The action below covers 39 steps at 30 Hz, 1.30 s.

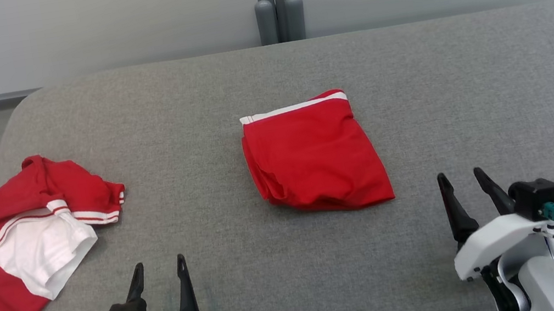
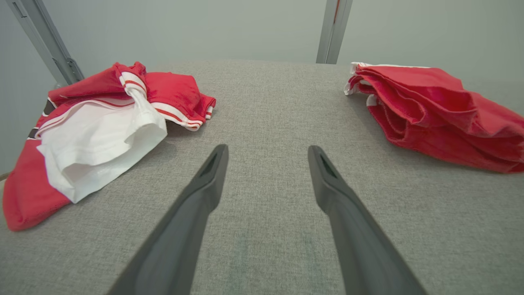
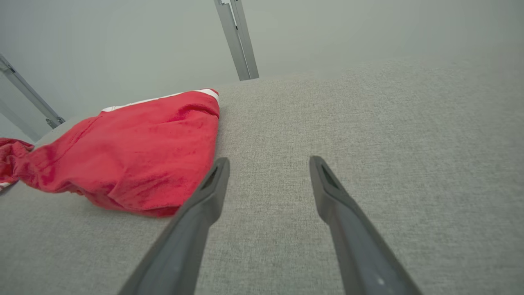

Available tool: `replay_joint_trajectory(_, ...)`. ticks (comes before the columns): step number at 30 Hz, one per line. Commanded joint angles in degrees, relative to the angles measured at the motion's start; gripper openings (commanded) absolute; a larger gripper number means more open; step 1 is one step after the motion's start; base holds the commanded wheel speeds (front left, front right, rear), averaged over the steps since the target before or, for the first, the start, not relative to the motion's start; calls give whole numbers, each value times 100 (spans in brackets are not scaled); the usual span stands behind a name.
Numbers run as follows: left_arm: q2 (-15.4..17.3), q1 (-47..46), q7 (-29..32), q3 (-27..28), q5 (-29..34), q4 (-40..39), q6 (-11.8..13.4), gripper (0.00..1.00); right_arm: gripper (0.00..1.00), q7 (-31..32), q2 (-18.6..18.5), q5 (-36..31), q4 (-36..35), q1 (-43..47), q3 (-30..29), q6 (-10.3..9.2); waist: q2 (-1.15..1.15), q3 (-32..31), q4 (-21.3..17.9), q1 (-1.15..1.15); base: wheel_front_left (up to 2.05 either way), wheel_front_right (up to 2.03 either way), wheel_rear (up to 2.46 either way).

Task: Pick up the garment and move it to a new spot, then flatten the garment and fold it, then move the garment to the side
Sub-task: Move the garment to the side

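Red folded garment (image 1: 316, 157), red-and-white crumpled garment (image 1: 36, 232), grey table (image 1: 265, 79).

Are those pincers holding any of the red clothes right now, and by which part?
Nothing is held. The left pincer and right pincer are both open, apart from the folded red garment and the crumpled red-and-white garment.

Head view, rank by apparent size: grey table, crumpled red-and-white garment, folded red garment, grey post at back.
1. grey table
2. crumpled red-and-white garment, only slightly ahead; near tie
3. folded red garment
4. grey post, farthest from camera, so true size unsure
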Motion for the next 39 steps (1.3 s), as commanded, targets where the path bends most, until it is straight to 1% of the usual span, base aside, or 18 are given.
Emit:
replay_joint_trajectory(1,30,-145,5,-40,-45,-34,1,100,100,-16,-10,-54,31,-170,24,0,0,212,150,0,0,0,0)
replay_joint_trajectory(7,29,-368,5,-305,-127,-65,20,100,100,-16,-10,-106,344,-850,191,0,0,608,522,0,0,0,0)
replay_joint_trajectory(11,29,-491,5,-462,-178,-76,53,100,100,-17,-14,-188,882,-1392,282,0,0,806,812,0,0,0,0)
replay_joint_trajectory(17,29,-616,5,-613,-218,-93,95,100,100,-16,-21,-467,1663,-1971,-55,0,0,991,1183,0,0,0,0)
replay_joint_trajectory(22,24,-659,5,-594,-371,-202,86,100,100,-17,-22,-669,2363,-2282,-354,0,0,1095,1310,0,0,0,0)
replay_joint_trajectory(23,24,-667,5,-594,-372,-228,79,100,79,-16,-19,-674,2500,-2315,-367,0,0,1112,1315,0,0,0,0)
replay_joint_trajectory(24,26,-679,5,-591,-371,-248,75,100,71,-15,-18,-668,2588,-2335,-383,0,0,1125,1313,0,0,0,0)
replay_joint_trajectory(25,26,-703,5,-604,-326,-269,63,100,14,-4,-16,-674,2666,-2364,-383,0,0,1139,1304,0,0,0,0)
replay_joint_trajectory(26,26,-711,5,-607,-316,-279,64,100,0,-2,-14,-676,2753,-2384,-364,0,0,1148,1288,0,0,0,0)
replay_joint_trajectory(29,26,-737,5,-609,-270,-265,66,100,0,0,-15,-566,2897,-2456,-321,-4,0,1147,1185,0,0,0,0)
replay_joint_trajectory(32,27,-745,5,-576,-217,-234,51,100,0,-2,-35,-451,2764,-2493,-332,-8,0,1099,1010,0,0,0,0)
replay_joint_trajectory(36,27,-696,5,-528,-129,-225,26,100,0,-10,-24,-274,2449,-2417,-321,-5,0,980,611,0,0,0,0)
replay_joint_trajectory(39,27,-719,5,-540,-75,-243,-18,100,0,-10,-20,-249,2290,-2314,-308,-5,0,905,188,0,0,0,0)
